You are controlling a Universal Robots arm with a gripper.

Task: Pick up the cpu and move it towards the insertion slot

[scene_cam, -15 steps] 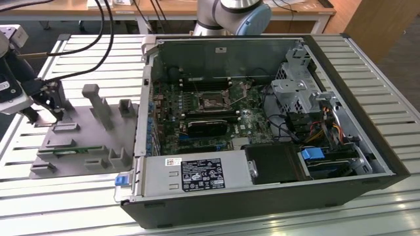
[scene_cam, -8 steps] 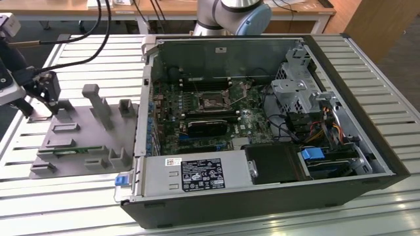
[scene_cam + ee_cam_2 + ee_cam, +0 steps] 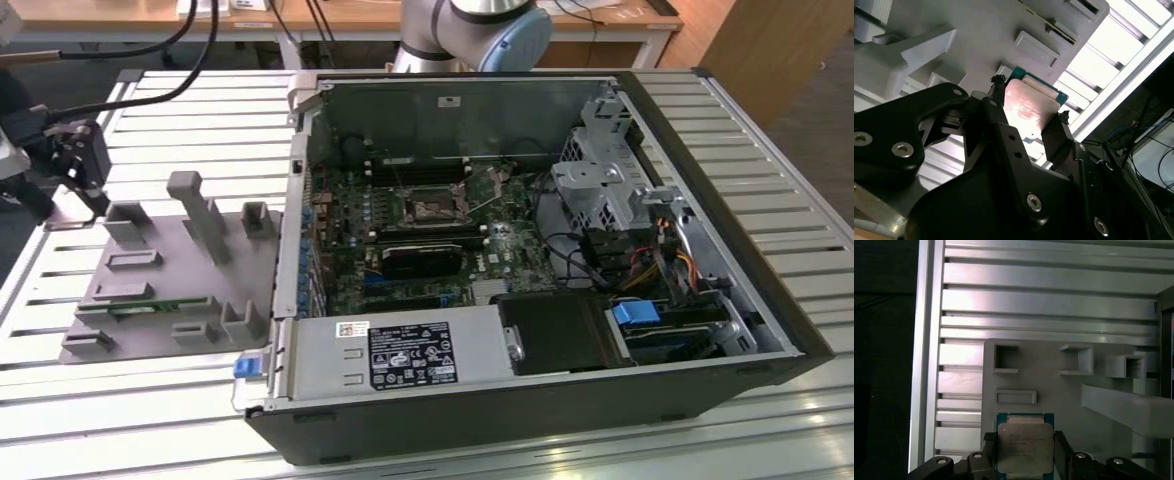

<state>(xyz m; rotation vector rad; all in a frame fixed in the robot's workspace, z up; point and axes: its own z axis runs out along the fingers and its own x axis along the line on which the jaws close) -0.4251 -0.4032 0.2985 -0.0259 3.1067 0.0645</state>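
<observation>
The cpu (image 3: 1025, 446), a small square chip with a silver top and a green rim, sits between my gripper's (image 3: 1024, 452) two black fingers (image 3: 988, 450), which press on its opposite edges. In the second wrist view the cpu (image 3: 1030, 106) shows from above as a shiny plate in the gripper (image 3: 1028, 116), just off the grey tray (image 3: 979, 35). In the exterior view the gripper (image 3: 83, 185) hangs at the far left end of the grey tray (image 3: 160, 280). The insertion slot (image 3: 430, 208) lies inside the open computer case, far to the exterior view's right of the gripper.
The open computer case (image 3: 534, 260) has tall walls, a drive cage (image 3: 607, 185), cables and a power supply (image 3: 400, 355). The tray carries upright grey blocks (image 3: 200, 215). Everything rests on a slatted metal table (image 3: 200, 110); its edge (image 3: 926, 350) is close to the gripper.
</observation>
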